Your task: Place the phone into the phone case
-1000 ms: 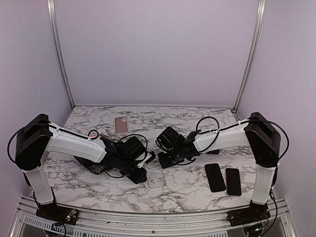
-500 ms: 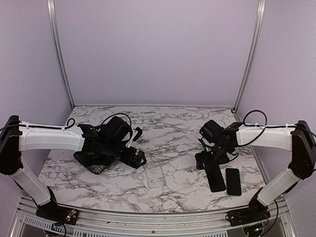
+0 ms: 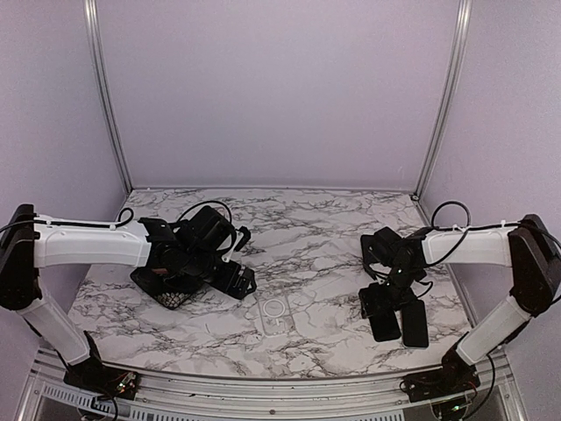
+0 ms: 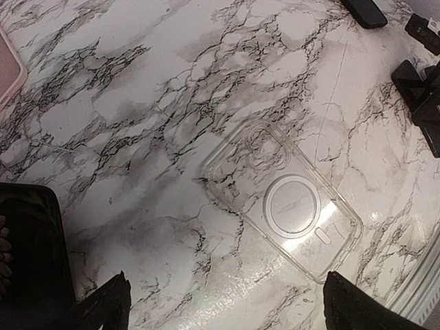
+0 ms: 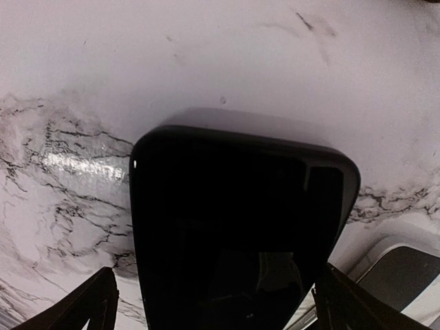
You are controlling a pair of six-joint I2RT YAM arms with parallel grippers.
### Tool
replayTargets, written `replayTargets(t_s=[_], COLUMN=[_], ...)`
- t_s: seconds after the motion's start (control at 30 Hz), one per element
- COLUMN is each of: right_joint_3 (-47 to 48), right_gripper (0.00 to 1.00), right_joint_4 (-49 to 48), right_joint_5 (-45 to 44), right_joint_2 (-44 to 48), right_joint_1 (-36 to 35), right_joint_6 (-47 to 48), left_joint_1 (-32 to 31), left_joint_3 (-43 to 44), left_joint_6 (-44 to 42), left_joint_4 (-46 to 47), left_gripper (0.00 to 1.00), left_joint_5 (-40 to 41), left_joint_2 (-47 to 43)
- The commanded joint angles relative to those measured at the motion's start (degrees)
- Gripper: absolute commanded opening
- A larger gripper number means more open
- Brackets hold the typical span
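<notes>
Lying right of the phone case (image 3: 274,313), long axis near-to-far, the black phone (image 3: 384,326) sits directly beneath the right gripper (image 3: 379,303), jaws spread and empty; left gripper (image 3: 238,282), likewise released, flanks the case's left.

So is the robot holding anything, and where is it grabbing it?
Nothing yet. Both grippers are open: the right gripper hangs over the black phone, the left gripper to the left of the clear case.
</notes>
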State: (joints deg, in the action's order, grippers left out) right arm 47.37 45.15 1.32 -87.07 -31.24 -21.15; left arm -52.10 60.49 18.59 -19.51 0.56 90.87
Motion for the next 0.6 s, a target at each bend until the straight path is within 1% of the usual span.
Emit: replayTargets(t_s=[0.0, 0.1, 0.27, 0.37, 0.43, 0.5, 0.57], right_joint_3=[-0.54, 0.57, -0.58, -1.23, -0.78, -0.15, 0.15], right_gripper=[0.97, 0.97, 0.9, 0.82, 0.77, 0.76, 0.8], right_joint_4=[2.44, 4.82, 5.49, 3.8, 4.08, 4.45, 4.52], right_joint_5=[2.25, 0.53, 0.79, 2.85, 2.66, 1.61, 1.91], right_joint_2=[-0.08, 0.05, -1.56, -1.45, -1.4, -2.03, -3.64], right_joint_1=[0.22, 0.22, 0.2, 0.13, -0.01, -0.63, -1.88], right_joint_6=[1.0, 1.11, 0.96, 0.97, 0.64, 0.41, 0.56], left_joint_1=[0.24, 0.24, 0.24, 0.24, 0.24, 0.22, 0.25], left_joint_3=[0.45, 0.68, 0.3, 0.07, 0.07, 0.0, -0.02], left_joint_6=[-1.31, -1.5, -1.46, -1.7, -1.94, -2.12, -2.11], left_joint_4=[-1.89, -1.96, -1.94, -2.01, -1.99, -1.94, -1.96], left_gripper=[0.99, 0.99, 0.99, 0.99, 0.99, 0.99, 0.99], left_joint_5=[0.88, 0.76, 0.89, 0.94, 1.09, 1.35, 1.46], left_joint_2=[-0.03, 0.09, -0.14, -0.15, 0.31, 1.04, 1.9])
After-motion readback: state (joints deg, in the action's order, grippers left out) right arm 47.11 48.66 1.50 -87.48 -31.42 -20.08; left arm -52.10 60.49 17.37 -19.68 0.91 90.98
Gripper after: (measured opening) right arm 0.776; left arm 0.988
